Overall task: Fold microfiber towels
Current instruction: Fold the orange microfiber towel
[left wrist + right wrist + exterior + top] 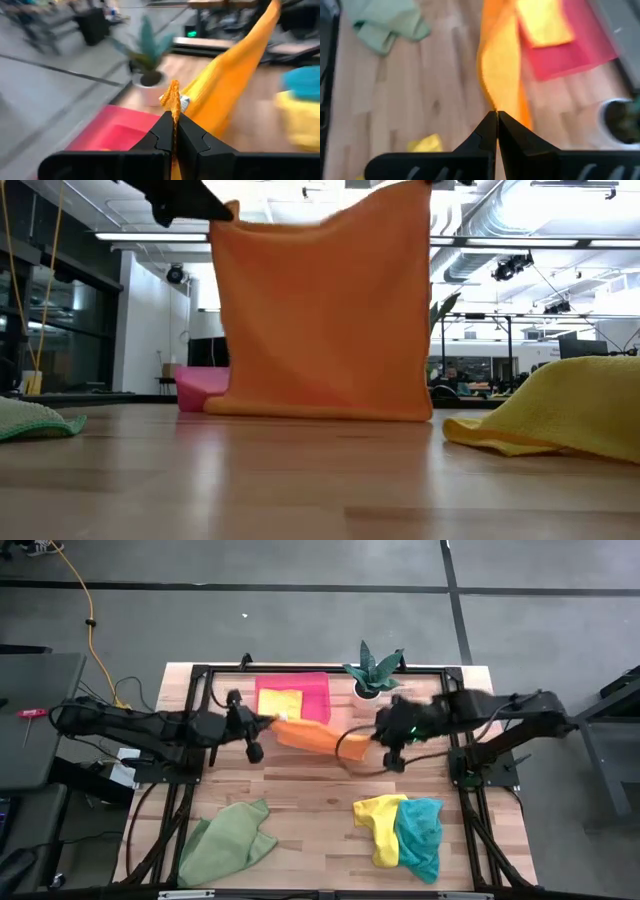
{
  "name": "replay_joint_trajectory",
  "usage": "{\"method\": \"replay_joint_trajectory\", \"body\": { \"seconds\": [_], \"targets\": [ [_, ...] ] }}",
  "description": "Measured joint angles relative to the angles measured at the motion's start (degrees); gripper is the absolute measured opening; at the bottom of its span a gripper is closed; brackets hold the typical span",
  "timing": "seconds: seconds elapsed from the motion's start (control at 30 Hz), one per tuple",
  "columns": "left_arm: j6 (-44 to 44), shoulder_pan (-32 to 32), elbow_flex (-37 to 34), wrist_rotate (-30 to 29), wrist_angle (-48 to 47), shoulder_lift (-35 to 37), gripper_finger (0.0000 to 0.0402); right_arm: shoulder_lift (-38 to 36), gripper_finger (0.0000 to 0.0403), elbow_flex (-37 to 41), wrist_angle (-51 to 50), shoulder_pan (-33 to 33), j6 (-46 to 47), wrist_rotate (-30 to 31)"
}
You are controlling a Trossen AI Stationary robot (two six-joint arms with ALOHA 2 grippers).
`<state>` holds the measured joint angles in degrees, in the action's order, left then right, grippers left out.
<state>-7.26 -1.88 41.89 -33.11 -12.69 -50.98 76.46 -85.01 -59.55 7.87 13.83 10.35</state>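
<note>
An orange towel [315, 735] is stretched between my two grippers over the middle of the table. In the low view the orange towel [320, 310] hangs as a flat sheet. My left gripper [272, 722] is shut on its left upper corner, and my right gripper [378, 733] is shut on its right upper corner. A folded yellow towel [280, 700] lies on the pink tray [318, 688] behind it. A light green towel [228, 840] lies crumpled at the near left. A yellow towel [378, 825] and a teal towel [420, 835] lie together at the near right. My left gripper [174, 117] pinches one upper corner of the orange towel [172, 102] between its two fingers, and a small tuft stands out past the tips. The cloth runs away toward the other arm. My right gripper [496, 114] pinches the other upper corner [494, 106] between its fingertips, slanting down from above. The towel hangs below both grippers, and its lower edge [320, 414] reaches the table top.
A potted plant [372, 670] stands at the far edge, right of the pink tray. Bare wooden table [310, 800] lies between the hanging towel and the crumpled towels at the near edge. Black frame rails run along both table sides.
</note>
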Motion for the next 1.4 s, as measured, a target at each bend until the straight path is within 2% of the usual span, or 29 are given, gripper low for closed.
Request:
{"method": "replay_joint_trajectory", "body": {
  "seconds": [0.17, 0.33, 0.43, 0.6, 0.77, 0.87, 0.97, 1.07, 1.23, 1.4],
  "targets": [
    [-16.2, -8.1, -1.8, 5.3, -0.2, 0.0, 0.0000, 6.7, 0.0000, 0.0, -0.6, 4.9, 4.5, -3.5],
    [-32.1, -16.5, -5.0, 7.1, -1.8, -2.6, 0.0000, 13.8, 0.0000, 0.0, 0.9, 8.2, 6.9, -8.4],
    [-41.5, -20.7, -6.9, 9.0, -0.3, -5.9, 0.0000, 17.6, 0.0000, 0.0, 2.7, 9.9, 6.9, -13.0],
    [-50.4, -25.9, -7.5, 11.2, 0.0, -13.4, 0.0000, 22.5, 0.0000, 0.0, 6.1, 12.0, 6.7, -19.5],
    [-55.7, -27.9, -7.5, 14.9, 4.2, -19.2, 0.0000, 24.0, 0.0000, 0.1, 8.1, 12.1, 6.8, -24.3],
    [-56.6, -28.3, -7.4, 19.6, 7.2, -21.3, 0.0000, 24.0, 0.0000, 0.4, 8.6, 11.9, 6.5, -27.5],
    [-56.6, -28.3, -7.4, 24.3, 9.0, -21.8, 0.0000, 24.0, 0.0000, 3.8, 12.5, 12.2, 7.8, -33.4],
    [-56.6, -28.3, -7.4, 26.3, 8.6, -21.8, 0.0000, 24.0, 0.0000, 9.0, 20.2, 13.3, 10.8, -37.8],
    [-56.4, -28.3, -7.4, 28.1, 8.6, -21.8, 0.0000, 23.9, 0.0000, 13.7, 28.9, 14.8, 16.2, -39.4],
    [-52.9, -27.5, -7.4, 28.2, 8.6, -21.8, 0.0000, 23.6, 0.0000, 13.8, 30.9, 14.7, 16.8, -40.8]
  ]
}}
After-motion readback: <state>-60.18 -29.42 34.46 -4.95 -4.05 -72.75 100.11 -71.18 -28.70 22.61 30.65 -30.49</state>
